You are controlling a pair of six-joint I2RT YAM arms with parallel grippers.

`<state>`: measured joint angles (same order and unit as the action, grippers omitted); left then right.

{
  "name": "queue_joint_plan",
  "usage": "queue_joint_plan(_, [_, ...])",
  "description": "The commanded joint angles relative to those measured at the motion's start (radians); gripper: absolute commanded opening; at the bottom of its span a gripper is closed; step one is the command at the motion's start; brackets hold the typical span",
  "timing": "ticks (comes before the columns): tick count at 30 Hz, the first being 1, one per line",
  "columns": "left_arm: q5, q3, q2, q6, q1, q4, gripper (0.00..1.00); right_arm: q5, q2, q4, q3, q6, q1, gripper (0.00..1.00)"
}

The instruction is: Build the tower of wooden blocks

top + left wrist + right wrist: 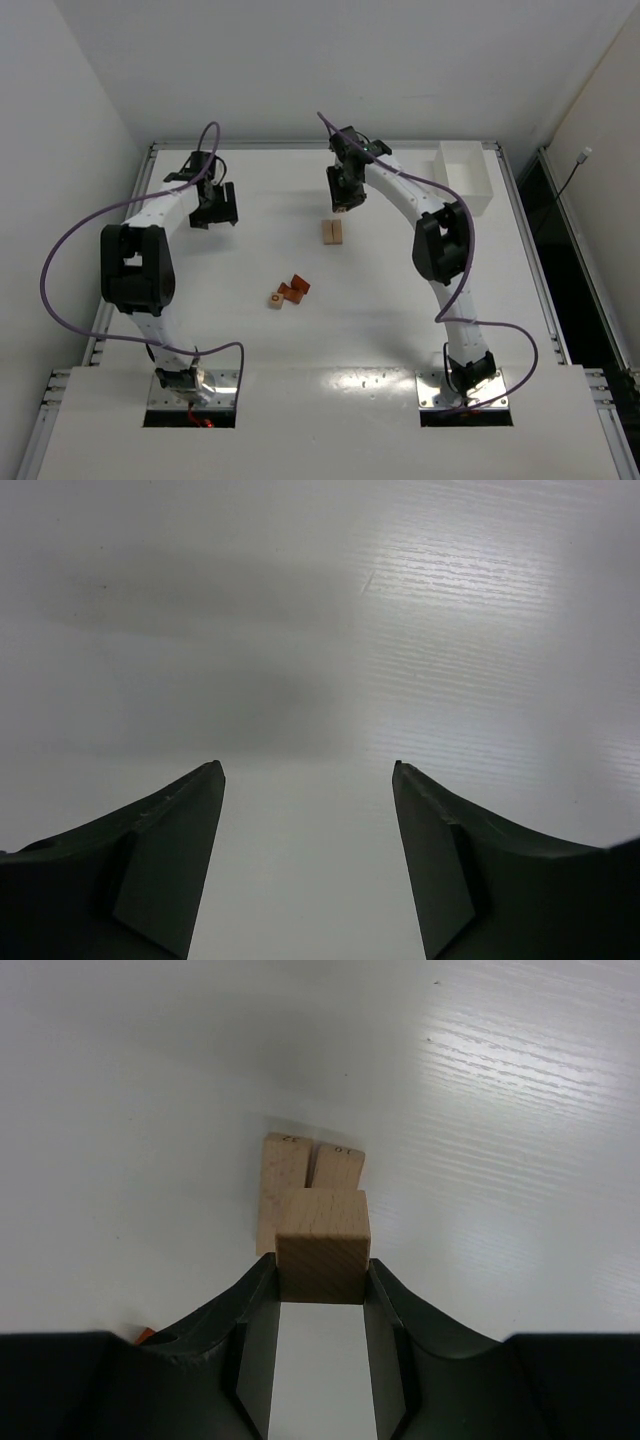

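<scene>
My right gripper [322, 1272] is shut on a pale tan cube [322, 1243] and holds it above the table, just short of two pale tan bars [308, 1178] lying side by side. In the top view the bars [333, 231] lie at mid-table and the right gripper [343, 203] hangs just behind them. A pale cube [275, 299] and reddish-orange blocks [294, 289] lie nearer the front. My left gripper [214, 215] is open and empty at the back left, with only bare table between its fingers [170, 860].
A white rectangular tray [466, 178] stands at the back right corner. The table's raised rim [150, 160] runs along the back and sides. Purple cables loop off both arms.
</scene>
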<state>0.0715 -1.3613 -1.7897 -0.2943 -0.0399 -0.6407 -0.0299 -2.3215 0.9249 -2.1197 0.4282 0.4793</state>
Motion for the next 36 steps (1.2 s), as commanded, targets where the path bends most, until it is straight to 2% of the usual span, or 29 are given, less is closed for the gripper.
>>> queue_joint_plan(1, [0.013,-0.027,-0.014,-0.014,-0.005,0.004,0.65,0.039,-0.007,-0.009,-0.049,0.024,0.018,0.00])
queue_joint_plan(16, [0.060,-0.048,-0.045,-0.055,-0.005,0.004,0.65,-0.056,-0.038,-0.009,-0.017,0.078,0.058,0.00])
queue_joint_plan(36, [0.060,-0.039,-0.045,-0.055,-0.005,0.004,0.65,-0.036,-0.098,-0.009,0.010,0.087,0.048,0.00])
